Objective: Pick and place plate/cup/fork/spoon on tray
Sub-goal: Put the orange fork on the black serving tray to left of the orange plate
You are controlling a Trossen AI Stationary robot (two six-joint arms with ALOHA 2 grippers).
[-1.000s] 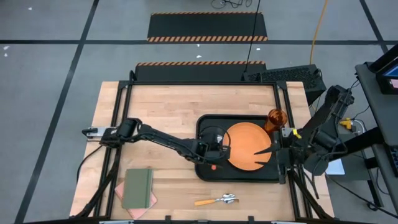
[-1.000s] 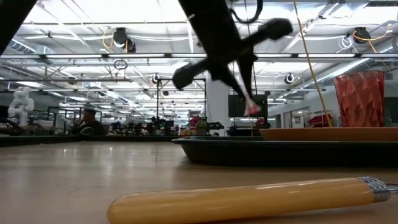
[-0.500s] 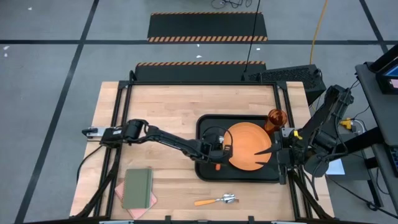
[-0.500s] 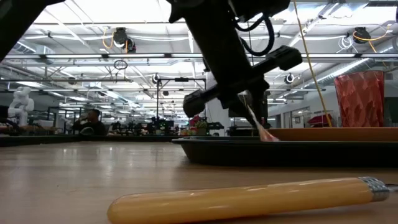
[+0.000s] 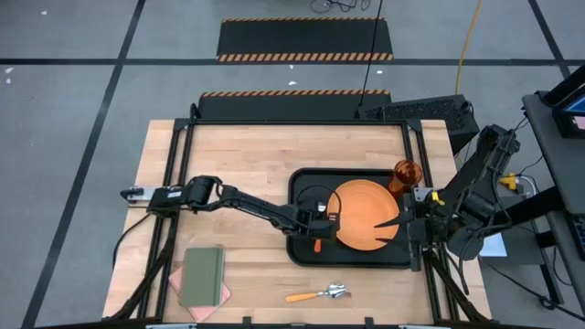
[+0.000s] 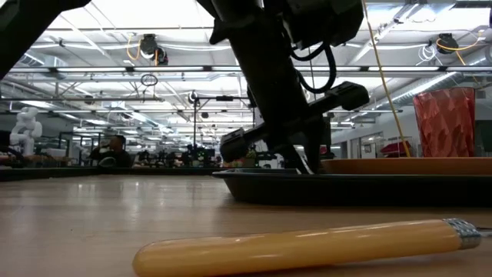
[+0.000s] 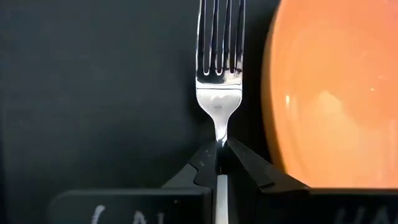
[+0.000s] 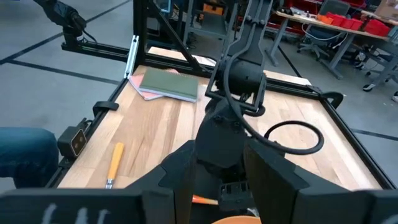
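Left tool [image 7: 219,163] clamped on fork [image 7: 219,68] neck, low over tray [image 5: 302,183] floor beside plate [image 5: 366,215], likely for release | right tool [image 5: 405,217] parked at plate edge, fingers spread, empty | cup [image 5: 406,174] in tray corner | spoon [image 5: 315,294] on worktop [image 5: 247,155]

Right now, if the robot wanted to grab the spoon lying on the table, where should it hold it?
Probably by the orange handle of the spoon, coming straight down from above. It lies flat on the wooden table, in front of the tray, with bare wood around it. The straight handle suits two fingers closing across it better than the rounded bowl.
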